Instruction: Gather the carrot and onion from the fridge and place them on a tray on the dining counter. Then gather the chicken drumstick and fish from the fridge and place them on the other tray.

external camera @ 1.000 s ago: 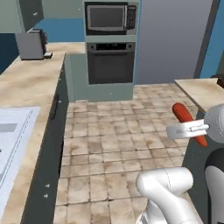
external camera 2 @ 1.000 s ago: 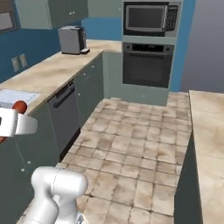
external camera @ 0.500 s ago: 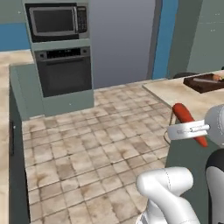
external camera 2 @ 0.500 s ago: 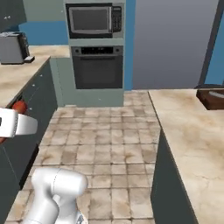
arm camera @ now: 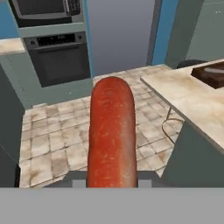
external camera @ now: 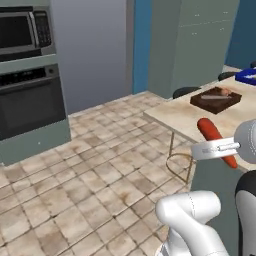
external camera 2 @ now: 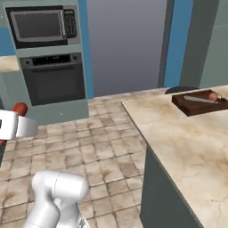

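My gripper is shut on the carrot, a long red-orange root held out ahead of the arm above the floor. In the hand view the carrot rises up the middle of the picture. In the right base view its tip pokes above the gripper at the left edge. A dark brown tray lies on the beige dining counter ahead to the right, with a small reddish item and a grey strip on it. Onion is out of view.
Built-in oven and microwave stand at the far left, beside a tall grey front. A dark stool stands at the counter's far end. Something blue lies further back. Tiled floor is open ahead.
The base has turned right: oven and microwave slid left in both base views, and the dining counter with the brown tray came into view. The carrot stays gripped as before.
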You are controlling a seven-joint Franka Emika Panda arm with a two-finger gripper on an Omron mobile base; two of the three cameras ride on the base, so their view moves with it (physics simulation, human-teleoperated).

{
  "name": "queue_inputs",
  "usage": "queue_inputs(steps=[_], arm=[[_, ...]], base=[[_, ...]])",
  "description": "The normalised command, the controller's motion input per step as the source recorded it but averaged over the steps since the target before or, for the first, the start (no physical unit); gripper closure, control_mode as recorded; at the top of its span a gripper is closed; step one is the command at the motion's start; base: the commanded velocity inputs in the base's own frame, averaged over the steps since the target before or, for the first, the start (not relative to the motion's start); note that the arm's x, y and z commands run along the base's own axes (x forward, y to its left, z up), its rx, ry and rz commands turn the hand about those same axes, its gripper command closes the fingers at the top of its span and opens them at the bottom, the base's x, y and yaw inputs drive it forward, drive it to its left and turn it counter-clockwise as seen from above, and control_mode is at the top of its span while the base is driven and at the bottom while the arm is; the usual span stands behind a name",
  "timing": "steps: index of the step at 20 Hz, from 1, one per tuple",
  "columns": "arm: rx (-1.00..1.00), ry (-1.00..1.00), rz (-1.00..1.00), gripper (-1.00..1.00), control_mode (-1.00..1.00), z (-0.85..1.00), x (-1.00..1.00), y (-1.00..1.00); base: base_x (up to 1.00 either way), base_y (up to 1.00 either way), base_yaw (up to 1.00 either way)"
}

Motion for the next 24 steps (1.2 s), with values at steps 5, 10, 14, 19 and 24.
queue_inputs(steps=[5, 10, 14, 19, 24], arm=[[0.0, 0.0, 0.0, 1.0, 1.0, 0.0, 0.0, 0.0], [0.0, 0.0, 0.0, 1.0, 1.0, 0.0, 0.0, 0.0], [0.0, 0.0, 0.0, 1.0, 1.0, 0.0, 0.0, 0.0], [0.0, 0.0, 0.0, 1.0, 1.0, 0.0, 0.0, 0.0], [0.0, 0.0, 0.0, 1.0, 1.0, 0.0, 0.0, 0.0]], base=[[0.82, 0.6, -0.46], [0.8, 0.61, -0.47], [0.79, 0.62, -0.47], [0.76, 0.62, -0.48], [0.73, 0.61, -0.49]])
